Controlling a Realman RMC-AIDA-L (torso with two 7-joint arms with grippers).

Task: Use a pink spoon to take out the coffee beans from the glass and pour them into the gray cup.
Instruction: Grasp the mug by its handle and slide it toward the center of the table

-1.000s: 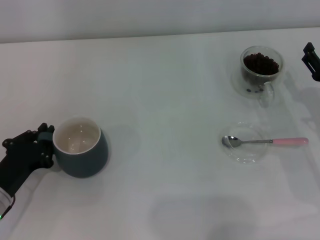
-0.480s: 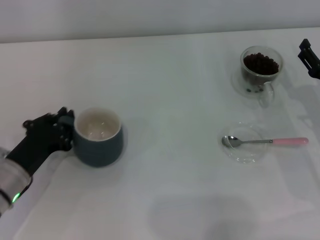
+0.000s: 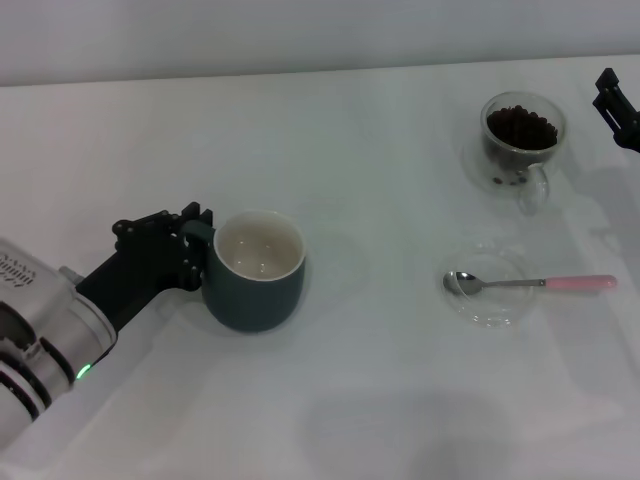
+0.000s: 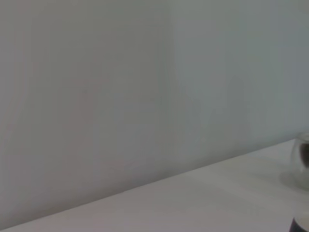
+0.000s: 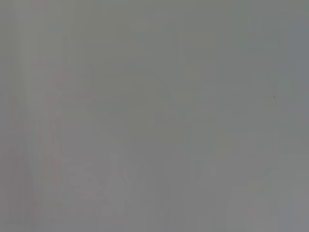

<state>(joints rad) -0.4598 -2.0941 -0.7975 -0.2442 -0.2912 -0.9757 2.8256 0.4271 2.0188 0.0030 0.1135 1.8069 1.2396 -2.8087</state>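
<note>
In the head view the gray cup [image 3: 255, 272] stands left of the table's middle, its cream inside empty. My left gripper [image 3: 183, 240] is shut on its handle from the left. The glass [image 3: 521, 140] with coffee beans [image 3: 521, 127] stands at the far right. Its edge also shows in the left wrist view [image 4: 302, 162]. The pink spoon [image 3: 535, 284] lies with its bowl in a shallow clear dish [image 3: 488, 285] and its pink handle pointing right. My right gripper [image 3: 620, 108] shows partly at the right edge, just right of the glass.
The white table [image 3: 380, 200] spans the head view, with a pale wall behind its far edge. The right wrist view shows only a blank grey surface.
My left gripper has slid the gray cup to the right and slightly away, toward the table's middle. The right gripper has shifted a little farther back at the right edge.
</note>
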